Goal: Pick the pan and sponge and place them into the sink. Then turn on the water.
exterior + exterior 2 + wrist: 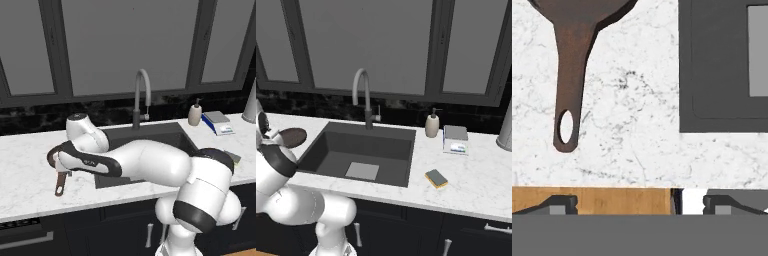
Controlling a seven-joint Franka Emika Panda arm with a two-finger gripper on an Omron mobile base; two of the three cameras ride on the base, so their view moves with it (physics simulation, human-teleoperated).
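Note:
The dark brown pan point(291, 136) lies on the white counter left of the sink point(363, 145). Its long handle point(569, 75) ends in a small loop and points toward the counter's front edge. My gripper point(641, 204) hovers open above the counter edge with nothing between its fingertips point(562, 204). The handle lies off to one side of it, and in the left base view the handle point(60, 184) sticks out below the hand. The yellow and grey sponge point(436, 178) rests on the counter right of the sink. Water is out of view at the grey faucet point(362, 95).
A beige soap bottle point(431, 125) and a blue-and-white box point(456, 139) stand behind the sponge. A grey cylinder point(506, 130) is at the far right. My arm reaches across the sink's front rim point(145, 162). Dark windows back the counter.

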